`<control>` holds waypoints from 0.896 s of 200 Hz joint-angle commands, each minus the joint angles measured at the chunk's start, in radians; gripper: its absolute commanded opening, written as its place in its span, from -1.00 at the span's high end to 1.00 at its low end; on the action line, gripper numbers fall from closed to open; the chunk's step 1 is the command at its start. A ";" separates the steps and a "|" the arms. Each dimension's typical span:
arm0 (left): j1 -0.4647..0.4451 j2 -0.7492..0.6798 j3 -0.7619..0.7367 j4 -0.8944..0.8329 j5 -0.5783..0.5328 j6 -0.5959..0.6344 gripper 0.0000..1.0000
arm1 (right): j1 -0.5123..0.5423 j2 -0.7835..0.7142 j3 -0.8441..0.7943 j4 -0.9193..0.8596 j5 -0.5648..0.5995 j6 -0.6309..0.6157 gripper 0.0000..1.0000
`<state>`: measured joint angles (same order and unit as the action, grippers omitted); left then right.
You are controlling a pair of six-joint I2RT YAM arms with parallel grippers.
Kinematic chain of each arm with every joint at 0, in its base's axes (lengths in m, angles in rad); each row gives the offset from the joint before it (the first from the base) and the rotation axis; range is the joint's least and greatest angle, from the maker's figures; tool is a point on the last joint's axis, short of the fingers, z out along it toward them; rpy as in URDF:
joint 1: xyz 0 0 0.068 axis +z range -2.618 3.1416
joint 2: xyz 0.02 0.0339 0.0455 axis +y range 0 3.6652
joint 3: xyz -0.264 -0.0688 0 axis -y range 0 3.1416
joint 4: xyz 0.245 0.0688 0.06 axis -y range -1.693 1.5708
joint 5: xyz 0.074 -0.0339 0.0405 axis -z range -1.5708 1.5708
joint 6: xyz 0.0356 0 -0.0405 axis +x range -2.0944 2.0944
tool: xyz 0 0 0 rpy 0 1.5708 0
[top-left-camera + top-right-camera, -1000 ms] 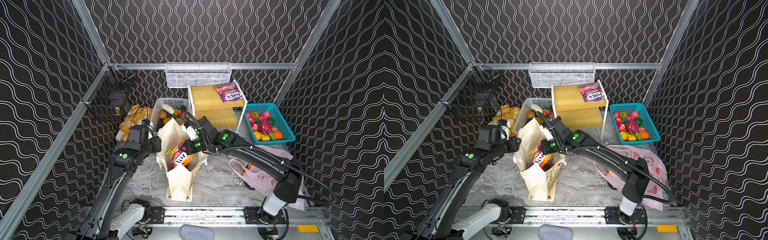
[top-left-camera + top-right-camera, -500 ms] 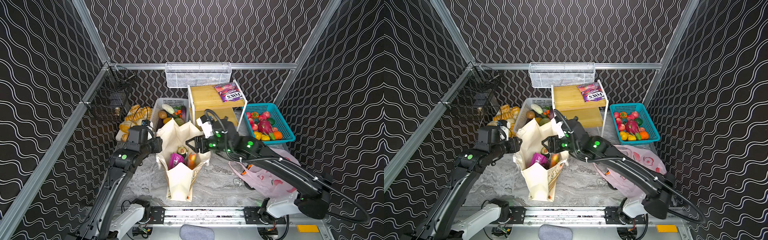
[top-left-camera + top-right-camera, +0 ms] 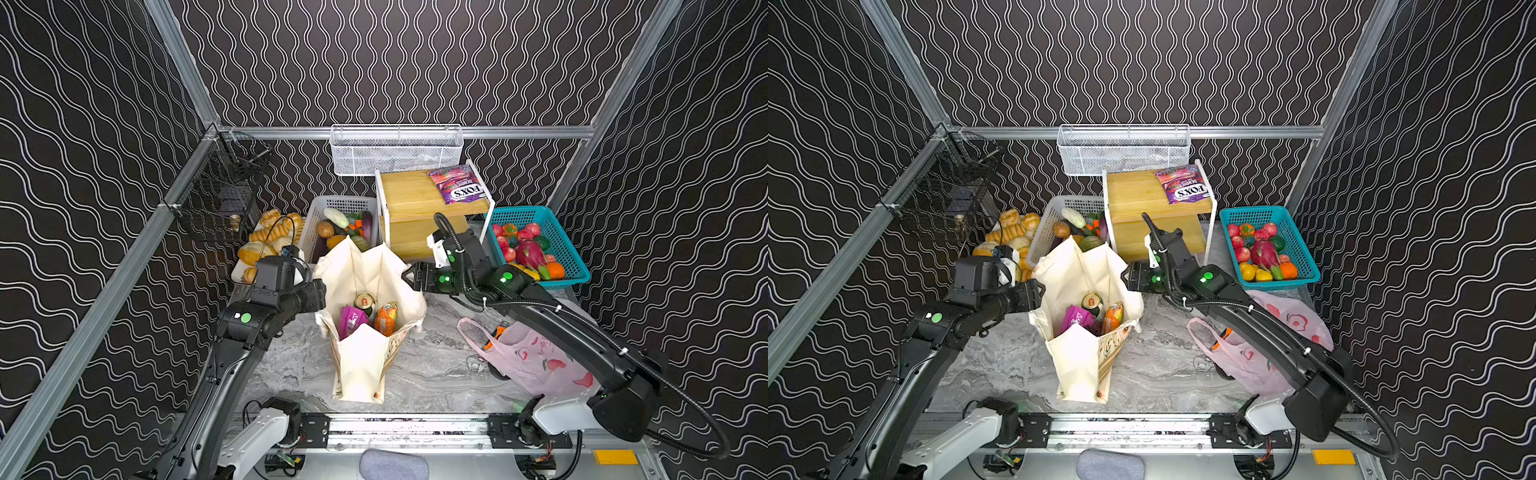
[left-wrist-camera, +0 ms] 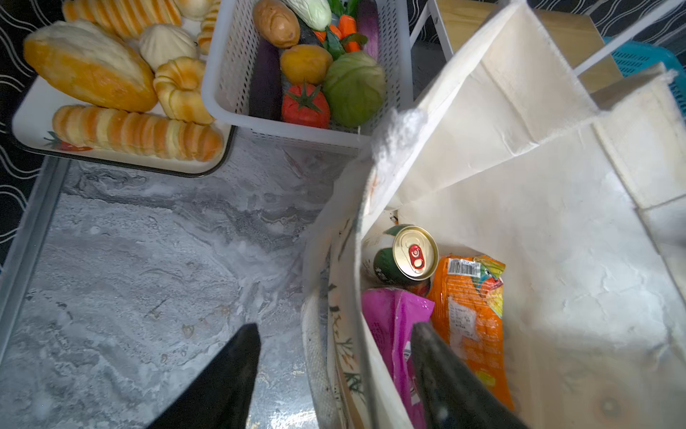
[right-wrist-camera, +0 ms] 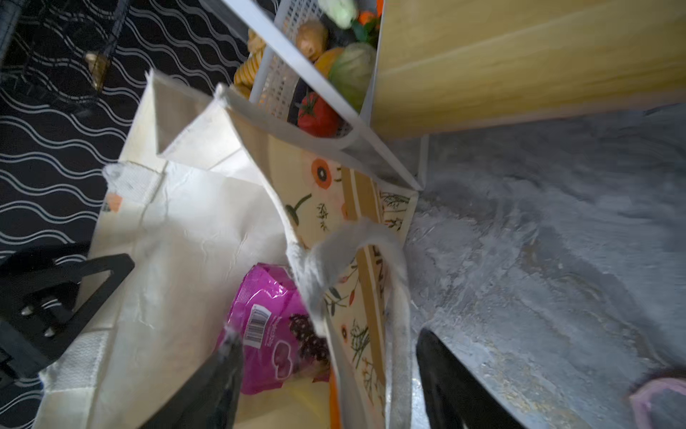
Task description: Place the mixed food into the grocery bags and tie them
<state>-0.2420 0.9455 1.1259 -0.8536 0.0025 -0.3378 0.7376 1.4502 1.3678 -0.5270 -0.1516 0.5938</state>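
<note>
Left of centre on the grey marble-look table (image 3: 436, 361) stands the canvas tote (image 3: 365, 361): cream, coarse-woven and upright. Its mouth is spread into a wide, creased opening, and there is a flower print on the outer side panel.

The left gripper (image 3: 320, 293) is at the tote's 9 o'clock rim. Its wrist view shows two black, tapered fingers (image 4: 237, 371) standing wide apart, one outside over the stone and one inside the bag. The thin wall hangs loose between them, not pinched.

The right gripper (image 3: 409, 276) is over at the 3 o'clock rim. Its jaws are just as wide, straddling the printed wall and a soft, fuzzy webbing handle (image 5: 371, 237) that loops between them.

Down in the bottom of the tote, three things are packed close together:
- A can (image 4: 408, 256) lies tilted, round, with a gold lid, a red pull tab and a dark green label.
- A magenta pouch (image 4: 389, 323) of glossy, crinkled foil sits beside it.
- An orange candy packet (image 4: 471, 315), shiny with a barcode strip on top, is touching the can.

At 4 o'clock from the tote lies the pink carrier (image 3: 536, 361), thin, translucent and crumpled flat with red prints, partly under the right arm.

At 2 o'clock a teal mesh basket (image 3: 561, 232) holds toy fruit, including a spiky pink dragon fruit (image 3: 530, 253).

At 1 o'clock a purple FOX'S bag (image 3: 457, 185) lies flat on the wooden shelf (image 3: 407, 195).
</note>
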 commanded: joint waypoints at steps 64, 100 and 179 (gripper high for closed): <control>0.001 -0.034 0.013 0.089 0.162 0.000 1.00 | 0.033 0.020 0.015 0.220 -0.350 0.001 1.00; 0.001 -0.064 0.039 0.086 0.203 -0.009 1.00 | 0.116 0.071 0.093 0.286 -0.455 -0.012 1.00; 0.001 -0.168 0.082 -0.114 -0.357 -0.019 1.00 | 0.176 0.203 0.180 0.483 -0.589 0.114 1.00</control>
<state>-0.2424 0.7471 1.1839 -0.9878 -0.1440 -0.3706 0.8982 1.6131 1.5013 -0.2607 -0.6369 0.6441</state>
